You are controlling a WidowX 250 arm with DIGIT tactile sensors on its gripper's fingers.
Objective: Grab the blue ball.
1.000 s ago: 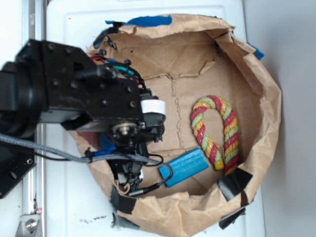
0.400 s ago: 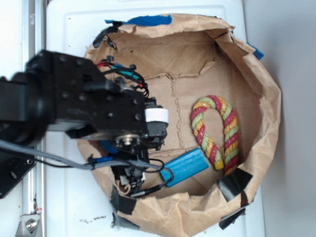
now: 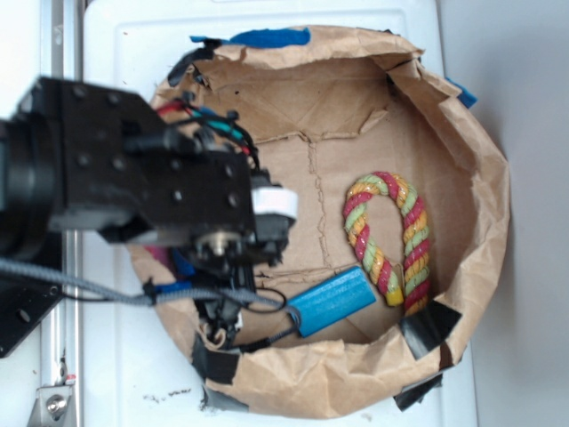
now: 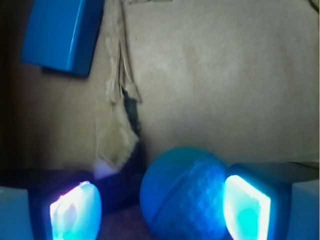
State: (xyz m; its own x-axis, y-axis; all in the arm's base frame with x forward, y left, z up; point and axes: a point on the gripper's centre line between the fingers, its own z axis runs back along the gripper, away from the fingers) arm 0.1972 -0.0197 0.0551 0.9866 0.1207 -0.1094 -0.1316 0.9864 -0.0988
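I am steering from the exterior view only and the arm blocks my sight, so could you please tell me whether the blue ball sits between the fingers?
Observer: Yes. In the wrist view the blue ball lies between the two fingers of the gripper.
Operator: Thank you. Is it centred in the gap?
Observer: No. It sits against the finger on the right of that view, with a clear gap to the other finger.
Operator: Is the blue block in the way?
Observer: No. The blue block lies apart from the ball, on the brown paper.
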